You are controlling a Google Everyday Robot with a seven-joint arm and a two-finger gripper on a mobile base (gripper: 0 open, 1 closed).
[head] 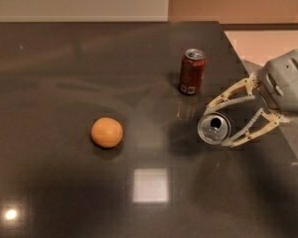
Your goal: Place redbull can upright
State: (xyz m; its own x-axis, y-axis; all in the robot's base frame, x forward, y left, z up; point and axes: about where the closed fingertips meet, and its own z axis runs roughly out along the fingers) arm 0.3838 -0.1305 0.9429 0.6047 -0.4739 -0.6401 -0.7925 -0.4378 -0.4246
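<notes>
The redbull can [214, 128] is at the right of the dark table [64, 73]. Its silver end with the drinking hole faces the camera; only a strip of its side shows behind that end. My gripper [219, 125] reaches in from the right edge, closed, with one finger on each side of the can. The upper fingertip [210, 104] is at the can's rim. The lower finger [234, 142] is close against the can's right side.
A shorter dark-red soda can [192, 72] stands upright just behind the redbull can. An orange [107, 132] lies left of centre. The table's right edge runs close behind the gripper, with light floor [253, 43] beyond it.
</notes>
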